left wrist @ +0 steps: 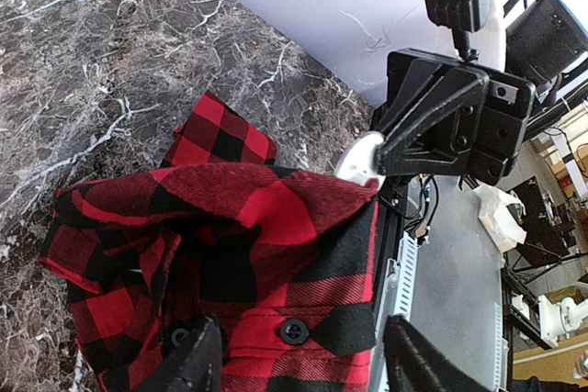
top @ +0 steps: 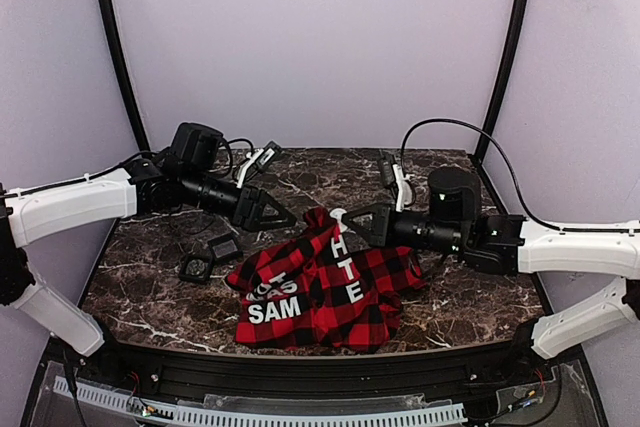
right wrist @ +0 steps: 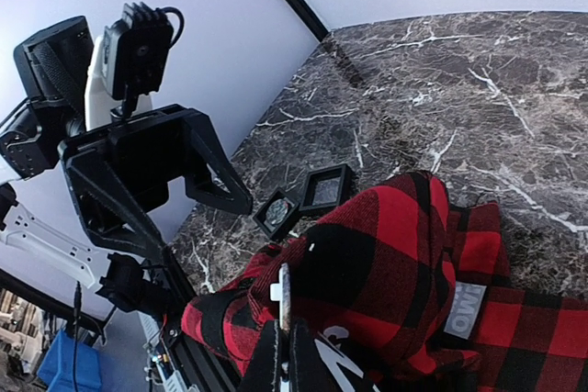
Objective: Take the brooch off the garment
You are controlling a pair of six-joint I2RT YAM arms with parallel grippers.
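Observation:
The red-and-black plaid garment (top: 320, 287) lies in a heap at the table's middle front, white letters facing up. One corner of it is pulled up into a peak. At that peak my right gripper (top: 346, 219) is shut on the brooch (right wrist: 285, 296), a thin pale disc seen edge-on between the fingers, with the cloth (right wrist: 395, 254) hanging against it. In the left wrist view the brooch (left wrist: 360, 158) shows white at the right gripper's tip. My left gripper (left wrist: 299, 364) stands open just left of the peak, its fingers (left wrist: 197, 355) spread over the plaid with nothing between them.
Two small black square frames (top: 222, 245) (top: 196, 267) lie on the marble table (top: 450, 297) left of the garment, beneath the left arm. A black button (left wrist: 293, 331) sits on the cloth between the left fingers. The table's front rail (top: 300, 372) runs close below the garment.

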